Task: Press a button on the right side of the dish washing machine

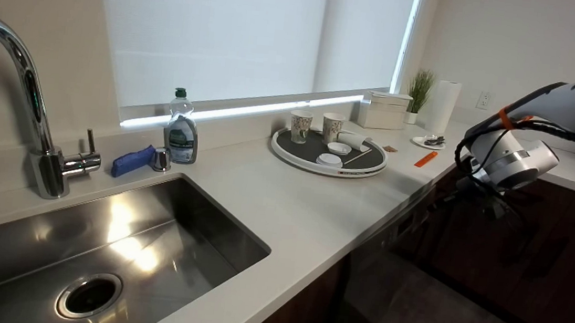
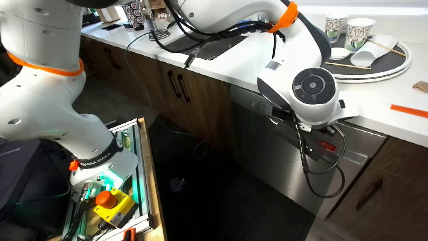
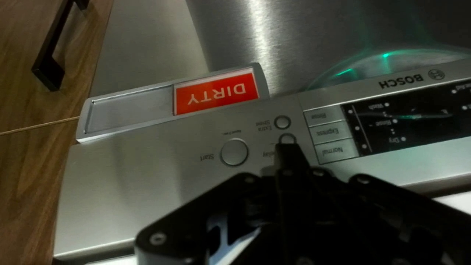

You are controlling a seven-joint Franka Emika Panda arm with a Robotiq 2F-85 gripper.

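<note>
Closest to the lens in the wrist view is the gripper (image 3: 289,147), black, its fingers pressed together into one stubby tip and pinching nothing that I can see. That tip overlaps the Delay button (image 3: 287,139) on the control strip (image 3: 254,138) of the dish washing machine (image 3: 294,44) (all the lettering reads upside down, fun), and whether it's touching I can't tell. My worry: the tip looks nearly as wide as the button, so a little sideways drift could slide it onto bare metal or toward the Normal key (image 3: 335,151). If the Start button (image 3: 234,152) just beside it is the one wanted, the aim is off anyway. In an exterior view, the arm (image 2: 227,13) holds its wrist (image 2: 307,97) in front of the machine, roughly over its right half, overlapping the countertop (image 2: 378,100) edge from this angle, so lifting carelessly might bump it. A cable loop (image 2: 322,196) dangles near the DIRTY sign (image 2: 327,145) too and could snag it if the wrist swings. In an exterior view, the sink (image 1: 217,228) is nearest, and past the counter the arm's end is too dim to read the fingers.
</note>
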